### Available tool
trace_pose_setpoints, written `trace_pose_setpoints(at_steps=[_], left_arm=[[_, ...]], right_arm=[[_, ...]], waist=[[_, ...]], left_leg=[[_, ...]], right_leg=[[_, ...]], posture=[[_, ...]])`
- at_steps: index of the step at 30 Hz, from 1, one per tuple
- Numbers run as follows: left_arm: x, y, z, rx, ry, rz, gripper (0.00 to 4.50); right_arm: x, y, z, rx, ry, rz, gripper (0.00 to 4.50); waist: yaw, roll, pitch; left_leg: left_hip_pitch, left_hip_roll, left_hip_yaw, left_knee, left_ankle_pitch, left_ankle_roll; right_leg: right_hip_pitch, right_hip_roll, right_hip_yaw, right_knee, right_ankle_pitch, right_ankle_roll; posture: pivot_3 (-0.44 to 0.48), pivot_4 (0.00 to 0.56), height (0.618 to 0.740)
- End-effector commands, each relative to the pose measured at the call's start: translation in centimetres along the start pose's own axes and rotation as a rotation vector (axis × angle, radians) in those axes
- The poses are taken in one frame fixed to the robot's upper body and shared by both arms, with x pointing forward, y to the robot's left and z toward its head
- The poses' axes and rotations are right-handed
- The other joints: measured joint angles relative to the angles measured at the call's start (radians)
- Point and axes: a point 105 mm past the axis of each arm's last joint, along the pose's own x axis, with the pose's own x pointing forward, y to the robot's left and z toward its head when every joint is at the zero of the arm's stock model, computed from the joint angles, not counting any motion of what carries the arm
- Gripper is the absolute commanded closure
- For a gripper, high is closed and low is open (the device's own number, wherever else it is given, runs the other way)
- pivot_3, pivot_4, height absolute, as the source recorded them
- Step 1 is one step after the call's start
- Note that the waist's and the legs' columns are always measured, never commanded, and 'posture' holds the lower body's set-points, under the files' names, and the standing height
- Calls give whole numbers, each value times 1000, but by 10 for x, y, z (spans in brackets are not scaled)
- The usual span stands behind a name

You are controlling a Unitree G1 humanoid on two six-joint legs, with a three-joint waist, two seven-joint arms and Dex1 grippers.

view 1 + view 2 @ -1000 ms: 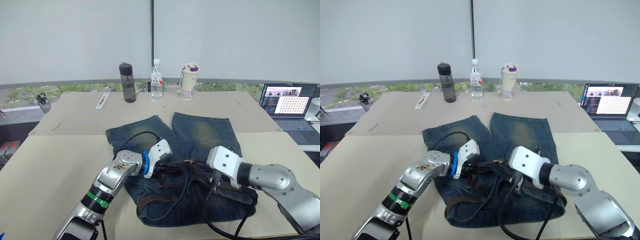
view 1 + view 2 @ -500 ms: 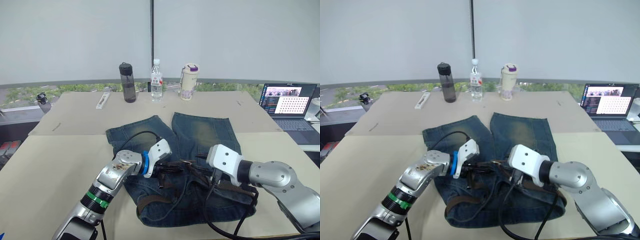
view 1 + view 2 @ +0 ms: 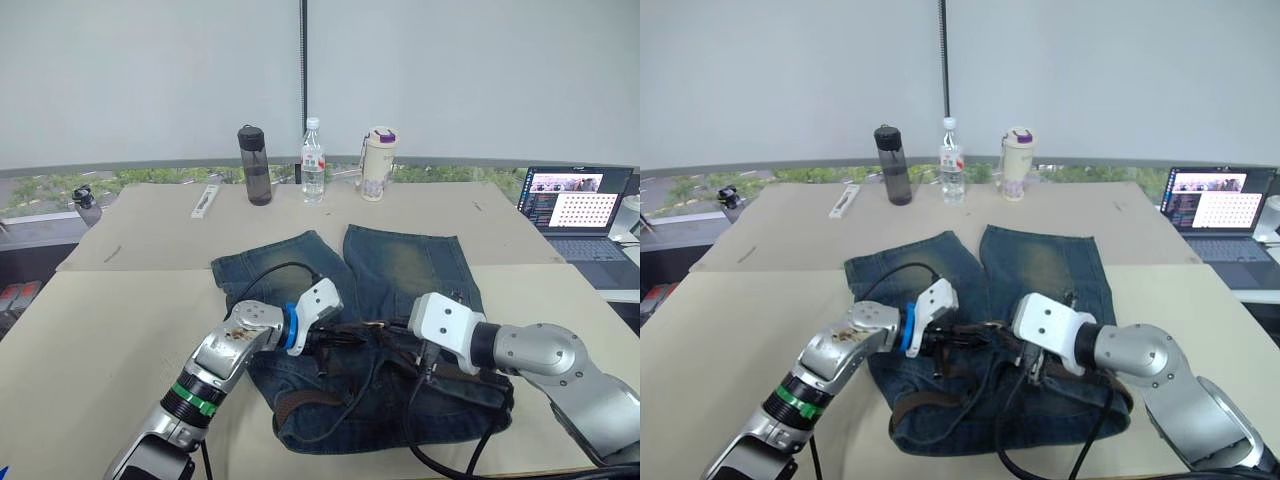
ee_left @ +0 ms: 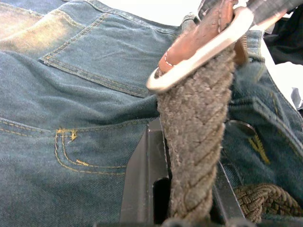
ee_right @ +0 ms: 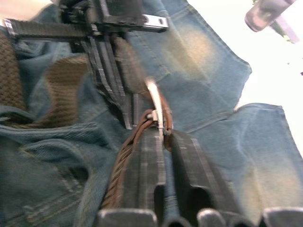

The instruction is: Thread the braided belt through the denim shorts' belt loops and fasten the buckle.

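The denim shorts (image 3: pixel 400 262) lie flat on the table, legs pointing away and waistband toward me. The braided belt (image 3: pixel 292 400) runs along the waistband, with a brown loop showing at the near left. My left gripper (image 3: pixel 336 338) is shut on the braided strap (image 4: pixel 194 142), which passes through the silver buckle (image 4: pixel 199 52) just beyond its fingertips. My right gripper (image 3: pixel 402 332) faces it from the right, shut on the belt's buckle end, with the buckle (image 5: pixel 156 106) at its fingertips (image 5: pixel 147 156). The belt loops are hidden under the grippers and folds.
Black robot cables (image 3: pixel 360 385) drape across the shorts. A dark bottle (image 3: pixel 255 165), a clear water bottle (image 3: pixel 313 160) and a cream tumbler (image 3: pixel 378 163) stand at the table's far edge. An open laptop (image 3: pixel 575 210) sits at the right. A white strip (image 3: pixel 206 200) lies at the far left.
My right gripper has shifted slightly left, toward the left gripper, still holding the buckle end. The left arm and the shorts stay where they were.
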Motion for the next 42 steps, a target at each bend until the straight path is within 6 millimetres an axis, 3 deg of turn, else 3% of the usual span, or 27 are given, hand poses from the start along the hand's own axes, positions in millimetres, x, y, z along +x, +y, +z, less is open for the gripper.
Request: trace_pose_setpoints(at_steps=[1, 3, 10, 17, 22, 25, 29, 32, 37, 42], left_arm=[[-2, -1, 20, 61, -77, -3, 4500], [-5, -3, 23, 62, -104, -12, 4500], [-27, -9, 21, -61, -185, -44, 2109], [-29, -7, 32, -68, -236, -35, 2109], [-23, -8, 53, -53, -315, -59, 2109], [-23, -9, 60, -59, -356, -88, 2109], [-17, -7, 57, -49, -349, -77, 2109], [-20, -9, 55, -22, -340, -87, 2109], [-16, -13, 51, -37, -323, -94, 2109], [-3, -31, 45, 36, -273, -176, 2109]], right_arm=[[-3, 1, 5, -26, -22, 10, 4436], [-6, 0, 3, -30, -14, 8, 4436], [-43, -9, 2, -14, 22, 4, 4500], [-76, -26, 13, -61, 57, 14, 4500], [-94, -55, 30, -113, 50, -25, 4500], [-86, -50, 27, -130, 66, 19, 4500], [-68, -30, 4, -287, 143, 105, 4500], [-50, -9, 9, -369, 97, 156, 4500], [-51, -17, 9, -419, 101, 107, 4500], [-52, -18, 12, -299, 85, 54, 4500]], waist=[[0, 0, 0], [0, 0, 0], [0, 0, 0], [12, 0, 0], [13, 1, 0], [13, 2, 0], [12, 2, 0], [9, 3, 0], [9, 3, 0], [11, 3, 0]], left_leg=[[0, 0, 0, 0, 0, 0], [0, 0, 0, 0, 0, 0], [1, 0, 0, 0, 0, 0], [1, -1, 0, 1, 0, 0], [1, -2, 0, 1, 0, 0], [1, -2, 0, 1, 0, 0], [1, -2, -1, 1, 0, 0], [1, -2, 0, 1, 0, 0], [1, -2, -1, 1, 0, 0], [1, -2, -1, 2, 0, 0]], right_leg=[[0, 0, 0, 0, 0, 0], [0, 0, 0, 0, 0, 0], [1, 0, 0, 0, 0, 0], [2, -1, 0, 0, 0, 0], [2, -1, 0, 0, 0, 0], [2, -1, 0, -1, 0, 0], [2, -1, 0, -1, -1, 2], [2, -1, 1, 0, -1, 2], [2, -1, 1, 0, -1, 2], [3, -1, 1, 0, -1, 2]], posture=[[0, 150, 740], [0, 150, 740], [0, 150, 740], [0, 150, 740], [0, 150, 740], [0, 150, 740], [0, 150, 740], [0, 150, 740], [0, 150, 740], [0, 150, 740]])
